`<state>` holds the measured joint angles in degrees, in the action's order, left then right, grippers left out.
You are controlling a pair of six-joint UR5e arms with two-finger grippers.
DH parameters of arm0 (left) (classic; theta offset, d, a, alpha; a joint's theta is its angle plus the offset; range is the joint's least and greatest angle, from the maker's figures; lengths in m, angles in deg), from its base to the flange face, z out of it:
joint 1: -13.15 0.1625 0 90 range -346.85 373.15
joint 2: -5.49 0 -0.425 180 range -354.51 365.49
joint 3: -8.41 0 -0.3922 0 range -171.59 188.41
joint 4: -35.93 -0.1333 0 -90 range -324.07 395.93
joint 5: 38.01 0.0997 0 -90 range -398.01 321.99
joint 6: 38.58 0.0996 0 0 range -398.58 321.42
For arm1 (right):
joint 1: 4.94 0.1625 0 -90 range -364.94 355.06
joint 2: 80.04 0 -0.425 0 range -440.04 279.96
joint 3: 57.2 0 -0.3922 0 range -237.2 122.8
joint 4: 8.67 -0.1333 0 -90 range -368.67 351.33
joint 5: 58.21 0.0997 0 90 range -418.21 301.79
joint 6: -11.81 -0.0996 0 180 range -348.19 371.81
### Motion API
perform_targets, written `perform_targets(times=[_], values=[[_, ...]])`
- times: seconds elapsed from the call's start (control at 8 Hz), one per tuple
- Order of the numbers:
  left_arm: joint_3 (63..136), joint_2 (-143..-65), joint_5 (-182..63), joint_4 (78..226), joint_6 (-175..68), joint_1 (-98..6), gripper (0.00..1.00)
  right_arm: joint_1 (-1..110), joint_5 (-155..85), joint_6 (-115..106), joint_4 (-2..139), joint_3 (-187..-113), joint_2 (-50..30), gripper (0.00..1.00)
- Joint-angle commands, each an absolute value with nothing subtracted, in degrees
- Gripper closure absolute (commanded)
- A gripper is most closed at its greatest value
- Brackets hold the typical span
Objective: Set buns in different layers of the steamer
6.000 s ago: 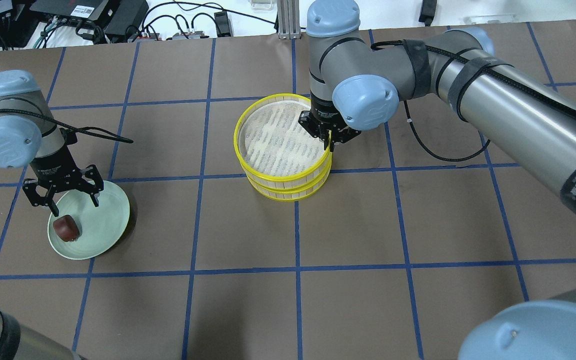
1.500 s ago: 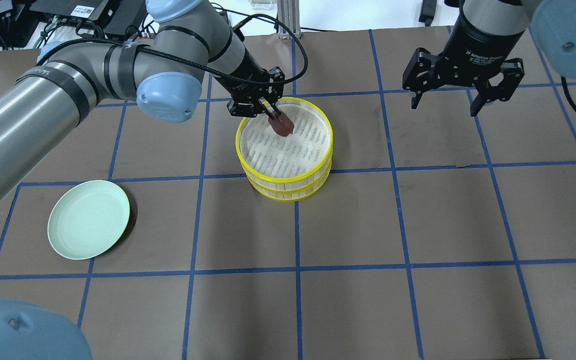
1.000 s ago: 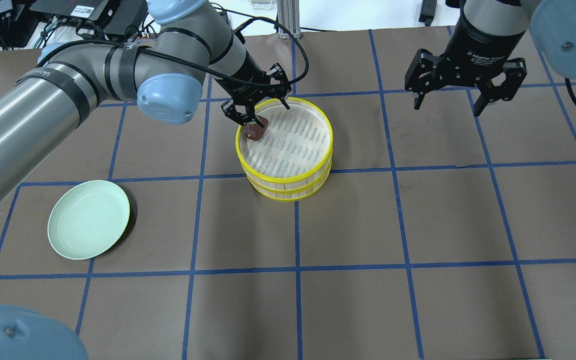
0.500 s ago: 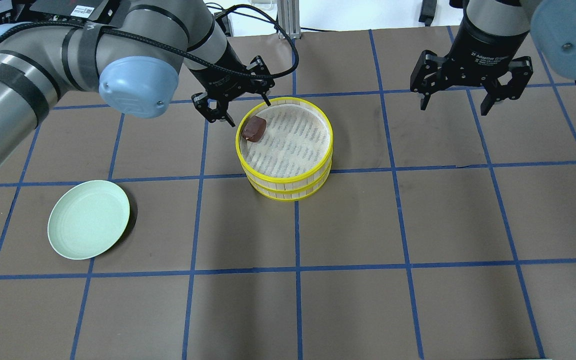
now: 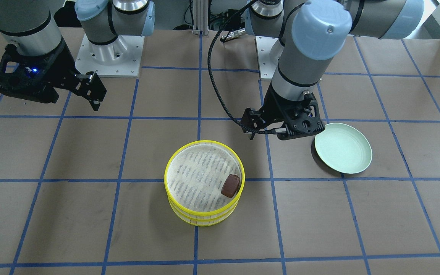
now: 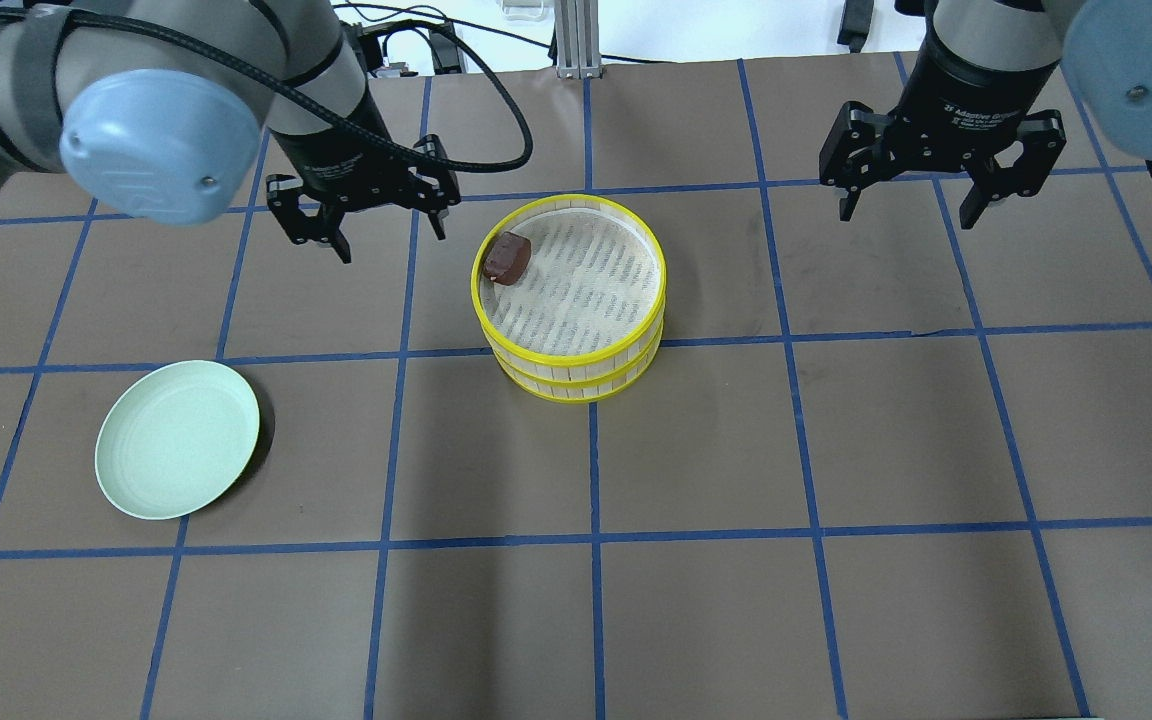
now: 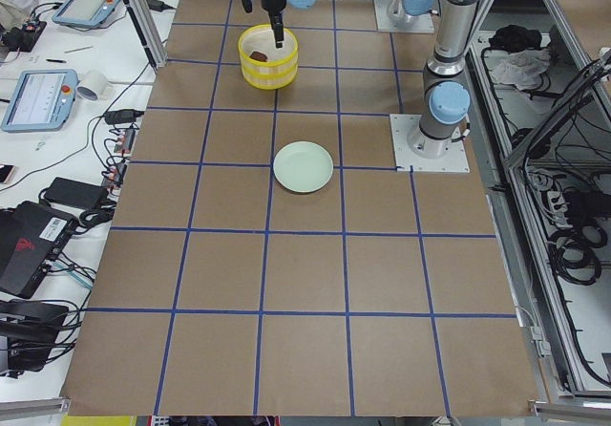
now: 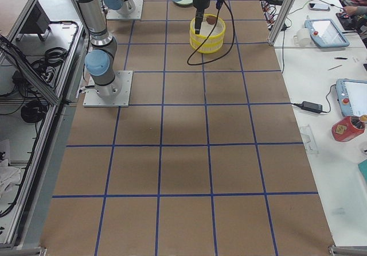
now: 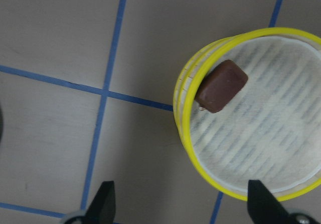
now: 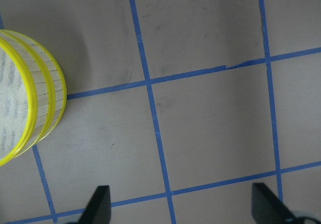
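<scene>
You see the left gripper (image 6: 388,243) with its 2 fingers spread wide, holding nothing. Near it, toward the right arm's side, the dark brown bun (image 6: 507,259) lies in the top steamer tray (image 6: 576,351), against the rim closest to this claw. This tray sits on the lower tray (image 6: 576,393). The right gripper (image 6: 914,218) is also spread wide and empty, well apart from the stack.

Right gripper (image 6: 906,215), black body: white print I read as "2F Adaptive Gripper", smaller line beneath illegible. Left gripper (image 6: 389,243): like print, unreadable to me
</scene>
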<state>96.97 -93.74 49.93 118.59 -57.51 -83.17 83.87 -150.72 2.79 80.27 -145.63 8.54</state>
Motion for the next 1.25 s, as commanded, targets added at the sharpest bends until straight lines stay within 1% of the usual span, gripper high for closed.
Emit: perform_targets(times=[0.0, 0.25, 0.38, 0.5, 1.12], values=[[97.5, -88.5, 51.6, 126.9, -50.3, -76.4, 0.07, 84.0, -149.9, 4.3, 80.4, -145.6, 8.6, 0.00], [97.7, -87.6, 57.1, 129.7, -50.3, -75.2, 0.05, 84.8, -149.8, 4.2, 80.4, -145.5, 8.7, 0.00], [97.7, -87.6, 57.9, 129.5, -50.6, -75.2, 0.01, 84.8, -148.1, 4.2, 80.5, -145.6, 8.6, 0.00], [97.7, -87.2, 57.8, 129.2, -51.2, -75.4, 0.00, 84.8, -148.0, 4.3, 80.6, -145.5, 8.6, 0.00], [97.7, -84.5, 57.6, 130.1, -50.4, -76.0, 0.00, 84.8, -148.3, 4.3, 80.6, -145.4, 8.6, 0.00]])
